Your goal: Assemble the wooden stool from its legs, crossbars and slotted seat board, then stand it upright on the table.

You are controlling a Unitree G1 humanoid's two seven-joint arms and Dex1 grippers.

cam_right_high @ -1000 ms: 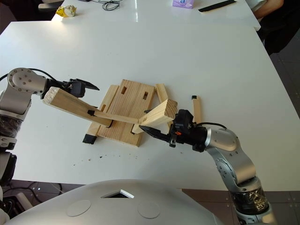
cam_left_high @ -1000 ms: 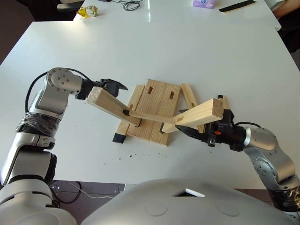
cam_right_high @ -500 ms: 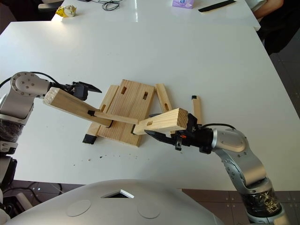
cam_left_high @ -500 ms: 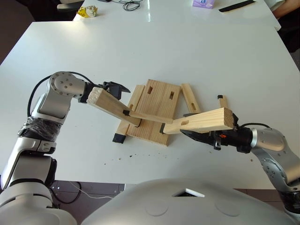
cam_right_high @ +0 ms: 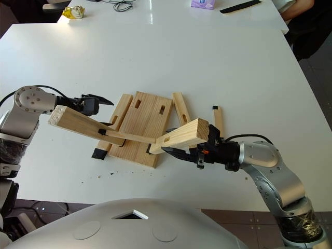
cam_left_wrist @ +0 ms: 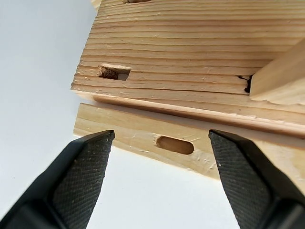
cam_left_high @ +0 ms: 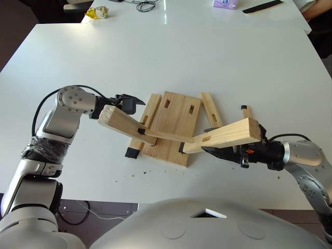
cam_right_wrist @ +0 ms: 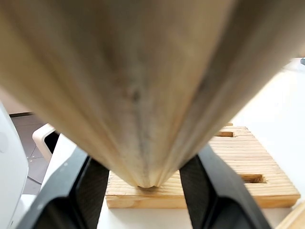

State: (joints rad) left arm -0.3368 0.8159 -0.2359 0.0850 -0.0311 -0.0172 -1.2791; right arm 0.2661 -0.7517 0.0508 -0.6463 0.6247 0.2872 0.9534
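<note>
Left eye view: the left gripper hangs with fingers apart, gripping nothing, just behind the tilted left leg, which a thin crossbar joins to the right leg. The slotted seat board lies flat on the table under the crossbar, with a loose stick just beside its right edge. The right gripper is clamped on the right leg, whose lower end stands in the seat board.

Across the upper frame of my right wrist camera, the leg blurs, covering most of the seat board.
</note>
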